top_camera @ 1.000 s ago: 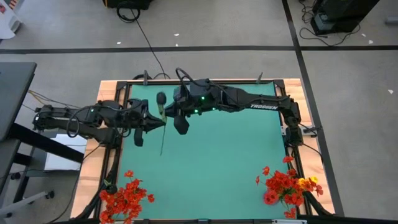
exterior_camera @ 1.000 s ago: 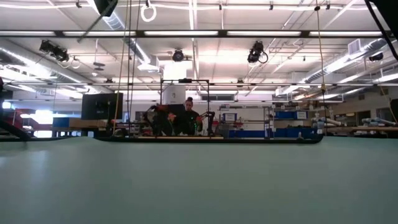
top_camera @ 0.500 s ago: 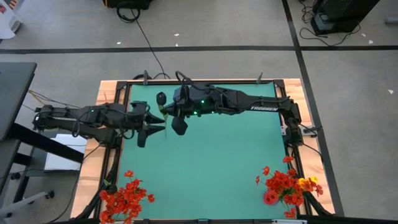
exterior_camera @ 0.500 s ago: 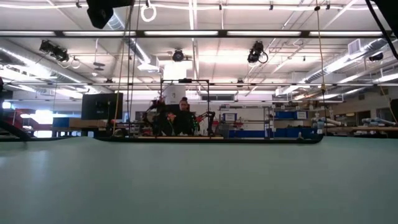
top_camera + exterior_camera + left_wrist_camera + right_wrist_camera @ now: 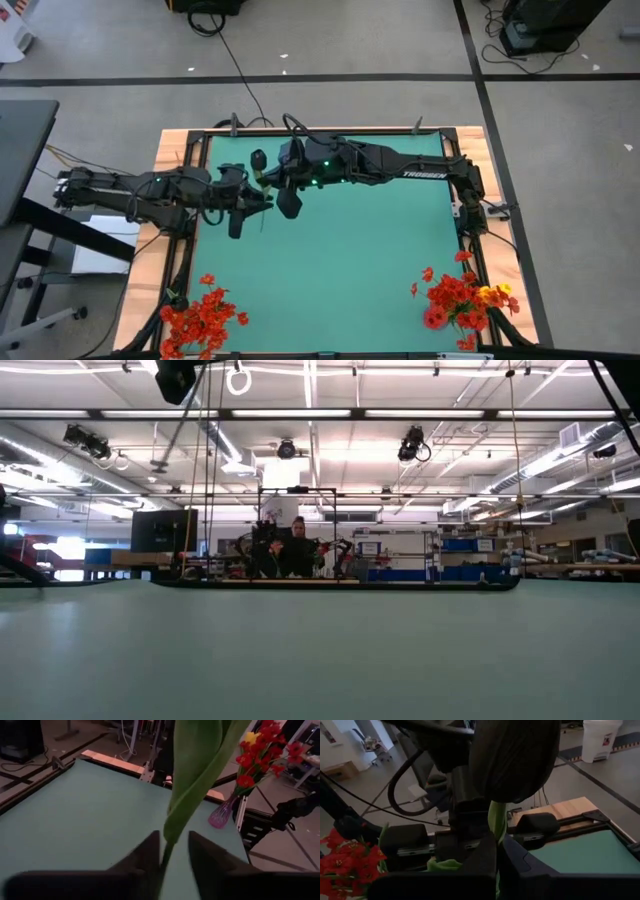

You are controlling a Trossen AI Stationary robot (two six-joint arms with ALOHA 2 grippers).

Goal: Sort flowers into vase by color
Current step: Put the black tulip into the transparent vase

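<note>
A flower with a dark head (image 5: 258,158) (image 5: 515,760) and a green stem (image 5: 167,851) is up in the air over the far left of the green table (image 5: 350,260). My right gripper (image 5: 266,180) (image 5: 499,854), reaching in from the right, is shut on the stem just under the head. My left gripper (image 5: 256,201) (image 5: 174,857) comes in level from the left and is open. Its fingers stand on either side of the lower stem, below a long green leaf (image 5: 197,765). My right gripper pinches the stem (image 5: 496,822) between its two fingers, just below the dark head. The fingers come in about level from the table's right and lie across the stem. The flower is lifted clear of the table, its stem trailing toward the near edge.
A bunch of red flowers (image 5: 200,315) stands at the near left corner. At the near right corner a purple vase (image 5: 220,814) holds red and yellow flowers (image 5: 465,300). The middle of the table is bare green mat. A person (image 5: 297,545) sits far behind the table.
My left gripper has opened off the flower's stem and shifted a little toward the table's right edge, the stem still between its fingers. The flower stays up in my right gripper. Less of its lower stem now shows past the left gripper.
</note>
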